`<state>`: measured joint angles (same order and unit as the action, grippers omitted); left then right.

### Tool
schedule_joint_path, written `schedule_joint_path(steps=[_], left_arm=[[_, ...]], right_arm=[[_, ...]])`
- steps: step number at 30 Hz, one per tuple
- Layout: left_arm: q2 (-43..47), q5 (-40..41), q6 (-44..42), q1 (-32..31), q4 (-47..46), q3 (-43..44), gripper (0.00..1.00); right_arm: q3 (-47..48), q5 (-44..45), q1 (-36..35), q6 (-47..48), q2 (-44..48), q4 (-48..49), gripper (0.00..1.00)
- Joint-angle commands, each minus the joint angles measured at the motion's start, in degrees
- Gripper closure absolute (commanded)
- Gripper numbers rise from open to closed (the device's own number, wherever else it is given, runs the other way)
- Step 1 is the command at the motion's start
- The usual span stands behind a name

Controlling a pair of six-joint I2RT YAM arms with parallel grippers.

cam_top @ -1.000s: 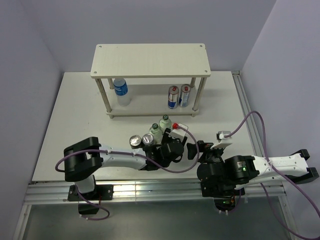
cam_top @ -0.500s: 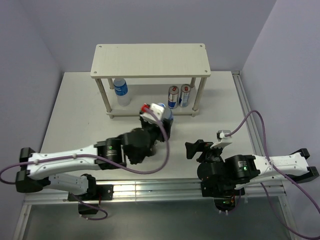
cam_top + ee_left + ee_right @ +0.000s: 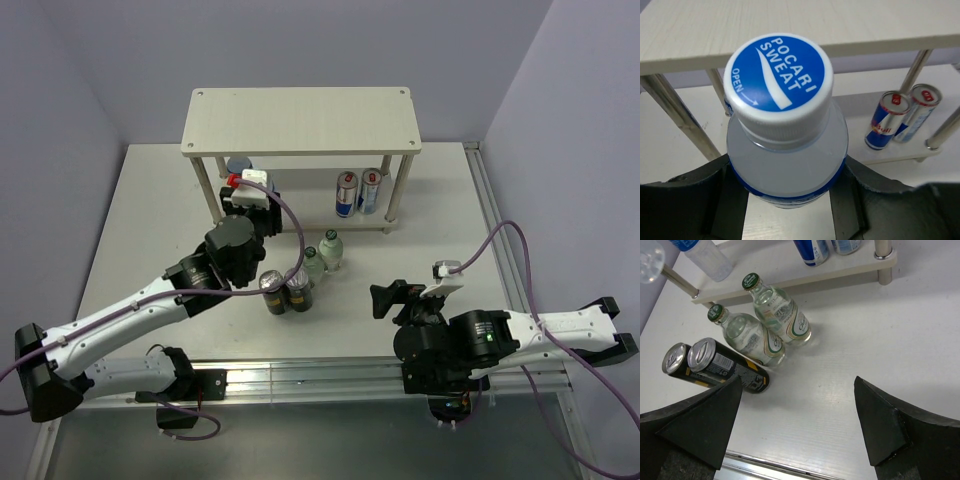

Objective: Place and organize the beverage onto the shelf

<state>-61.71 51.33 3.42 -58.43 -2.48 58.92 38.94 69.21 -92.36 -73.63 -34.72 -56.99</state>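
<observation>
We hold the water bottle (image 3: 787, 150) clenched in our left gripper (image 3: 787, 207), and its cap could clip the shelf (image 3: 790, 25) edge.

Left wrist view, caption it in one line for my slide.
Left gripper clamps a clear blue-capped water bottle before the cream-white two-tier shelf, two blue-and-silver cans standing on its lower board.

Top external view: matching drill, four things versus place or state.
1. clear water bottle with blue Pocari Sweat cap
2. pair of blue-and-silver cans
3. pair of tall black yellow-marked cans
4. right end effector

A. open, empty
B. upright on the white table
C. lower board of cream-white shelf
D. gripped by left end effector

Pairs: 1-D, 2-C, 3-B, 4-A
</observation>
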Motion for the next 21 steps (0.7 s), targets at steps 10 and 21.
schedule_joint_path(steps=[10, 21], left_arm=[[-7.18, -7.03, 2.38, 9.65, -22.12, -6.26, 1.00], [-14.48, -11.60, 6.07, 15.10, -32.32, -10.22, 1.00]], right_arm=[[0.08, 2.16, 0.07, -0.12, -0.17, 0.39, 0.00], [-0.18, 1.98, 0.07, 1.46, -0.17, 1.79, 0.00]])
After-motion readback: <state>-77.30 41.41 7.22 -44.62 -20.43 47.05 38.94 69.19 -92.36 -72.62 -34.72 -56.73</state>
